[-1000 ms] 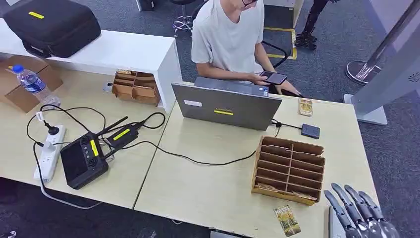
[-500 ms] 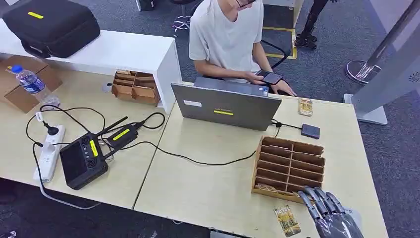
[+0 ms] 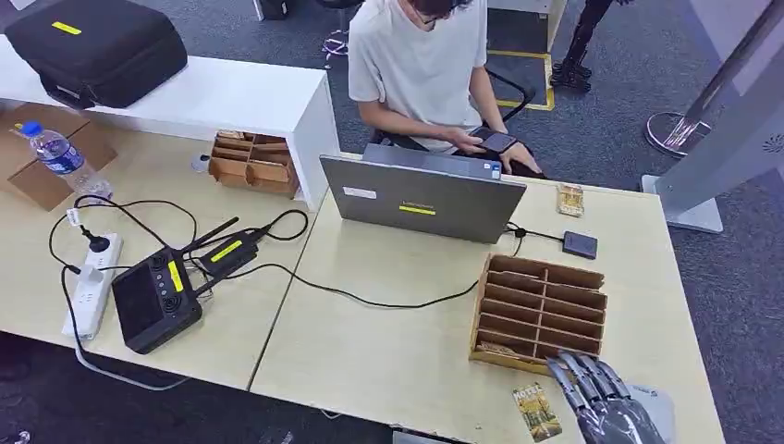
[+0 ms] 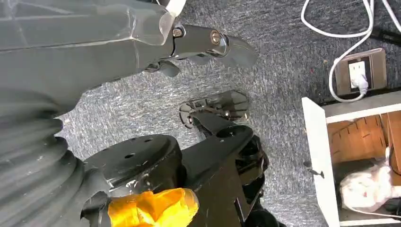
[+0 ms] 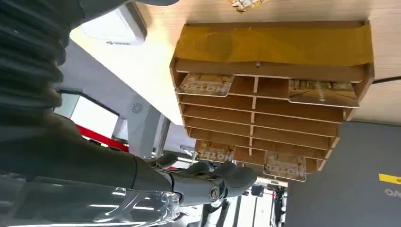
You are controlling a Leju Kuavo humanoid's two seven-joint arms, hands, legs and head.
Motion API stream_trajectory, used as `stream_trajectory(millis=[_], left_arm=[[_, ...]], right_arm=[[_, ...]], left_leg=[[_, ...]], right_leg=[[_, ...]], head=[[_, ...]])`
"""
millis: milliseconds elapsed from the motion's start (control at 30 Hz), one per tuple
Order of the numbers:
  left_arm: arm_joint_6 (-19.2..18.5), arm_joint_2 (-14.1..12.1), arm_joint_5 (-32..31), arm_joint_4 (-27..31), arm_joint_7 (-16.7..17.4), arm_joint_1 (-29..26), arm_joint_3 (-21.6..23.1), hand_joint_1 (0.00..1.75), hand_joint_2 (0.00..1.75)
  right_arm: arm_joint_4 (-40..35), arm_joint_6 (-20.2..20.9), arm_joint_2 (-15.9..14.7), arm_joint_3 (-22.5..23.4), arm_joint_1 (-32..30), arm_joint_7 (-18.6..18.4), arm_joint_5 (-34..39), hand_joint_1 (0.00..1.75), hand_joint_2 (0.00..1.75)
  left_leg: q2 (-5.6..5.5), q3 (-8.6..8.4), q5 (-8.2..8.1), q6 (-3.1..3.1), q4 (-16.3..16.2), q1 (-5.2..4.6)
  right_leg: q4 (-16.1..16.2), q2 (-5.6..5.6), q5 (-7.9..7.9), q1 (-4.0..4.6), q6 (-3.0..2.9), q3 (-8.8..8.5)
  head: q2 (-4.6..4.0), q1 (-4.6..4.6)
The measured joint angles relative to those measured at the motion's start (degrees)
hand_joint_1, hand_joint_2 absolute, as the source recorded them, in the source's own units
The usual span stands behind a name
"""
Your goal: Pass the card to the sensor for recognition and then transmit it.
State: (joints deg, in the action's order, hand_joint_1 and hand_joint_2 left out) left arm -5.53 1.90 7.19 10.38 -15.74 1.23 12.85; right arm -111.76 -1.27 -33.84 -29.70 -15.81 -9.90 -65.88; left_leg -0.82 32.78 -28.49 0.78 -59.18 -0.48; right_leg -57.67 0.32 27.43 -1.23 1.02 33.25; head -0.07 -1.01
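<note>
We see our right hand (image 3: 606, 402) at the near right corner of the counter (image 3: 388, 351), fingers extended and apart, grasping nothing, its fingertips (image 3: 566, 368) at the front edge of the wooden card rack (image 3: 539, 313); a card (image 3: 536, 412) lies flat on the counter just beside the hand, in front of the rack; further cards (image 5: 205, 85) sit in the rack's slots; a small black box (image 3: 580, 244) rests behind the rack, near the laptop (image 3: 421, 196); a person (image 3: 421, 69) sits beyond, holding a phone (image 3: 496, 141); our left hand (image 4: 208, 42) hangs over grey carpet, fingers loosely extended, grasping nothing.
</note>
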Motion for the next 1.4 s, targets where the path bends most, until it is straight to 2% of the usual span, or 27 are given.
stream_trajectory(millis=[233, 267, 367, 400, 667, 867, 1200, 1400], left_arm=[[-0.2, 0.0, -0.2, 0.0, 0.0, 0.0, 0.0, 0.00, 1.75], [-0.2, 0.0, -0.4, 0.0, 0.0, 0.0, 0.0, 0.00, 1.75], [-0.2, 0.1, -0.8, 0.0, 0.0, 0.0, 0.0, 0.00, 1.75], [-0.2, 0.1, -1.0, 0.0, 0.0, 0.1, 0.0, 0.00, 1.75], [-0.4, 0.3, -1.1, 0.0, 0.1, 0.1, 0.0, 0.00, 1.75], [-0.4, 0.3, -1.1, 0.0, 0.2, 0.1, 0.0, 0.00, 1.75], [-0.4, 0.3, -1.1, 0.0, 0.2, 0.1, 0.0, 0.00, 1.75], [-0.4, 0.3, -1.1, 0.0, 0.2, 0.1, 0.0, 0.00, 1.75]], right_arm=[[4.2, -1.3, 3.0, -1.8, 2.5, 1.2, -0.5, 0.00, 1.75], [4.9, -2.3, 3.5, -1.9, 2.9, 1.8, -0.8, 0.00, 1.75], [8.3, -9.4, 6.7, -2.3, 4.5, 4.1, -4.4, 0.00, 1.75], [9.5, -10.5, 7.8, -2.3, 5.2, 4.4, -5.1, 0.00, 1.75], [15.3, -12.7, 12.5, -2.2, 7.0, 5.8, -7.0, 0.00, 1.75], [17.4, -13.7, 13.9, -1.8, 7.4, 5.9, -7.5, 0.00, 1.75], [20.0, -15.5, 14.7, 1.6, 7.3, 5.7, -8.3, 0.00, 1.75], [21.4, -18.1, 14.7, 5.2, 6.8, 5.2, -8.9, 0.00, 1.75]], left_leg=[[0.00, 0.00, 0.00, 0.00, 0.0, 0.01], [0.00, 0.00, 0.00, 0.00, 0.0, 0.01], [0.03, -0.01, 0.01, -0.01, 0.0, 0.02], [0.02, -0.01, 0.01, -0.01, 0.0, 0.02], [0.00, 0.00, 0.01, -0.01, 0.0, 0.01], [0.01, 0.00, 0.00, -0.01, 0.0, 0.01], [0.00, -0.01, 0.01, -0.01, 0.0, 0.01], [0.01, -0.01, 0.00, -0.01, 0.0, 0.01]], right_leg=[[0.0, 0.01, 0.00, 0.01, 0.00, 0.00], [0.0, 0.01, 0.00, 0.01, 0.00, 0.00], [0.0, 0.03, 0.00, 0.03, 0.00, 0.00], [0.0, 0.03, 0.00, 0.02, 0.00, 0.00], [0.0, 0.01, 0.00, 0.01, 0.00, 0.00], [0.0, 0.01, 0.00, 0.00, 0.00, 0.00], [0.0, 0.01, 0.00, 0.01, 0.00, 0.00], [0.0, 0.02, 0.00, 0.01, 0.00, 0.01]], head=[[0.00, 0.00], [0.00, 0.02], [0.00, 0.02], [0.00, -0.02], [0.00, 0.00], [0.00, 0.00], [0.00, 0.00], [0.00, 0.02]])
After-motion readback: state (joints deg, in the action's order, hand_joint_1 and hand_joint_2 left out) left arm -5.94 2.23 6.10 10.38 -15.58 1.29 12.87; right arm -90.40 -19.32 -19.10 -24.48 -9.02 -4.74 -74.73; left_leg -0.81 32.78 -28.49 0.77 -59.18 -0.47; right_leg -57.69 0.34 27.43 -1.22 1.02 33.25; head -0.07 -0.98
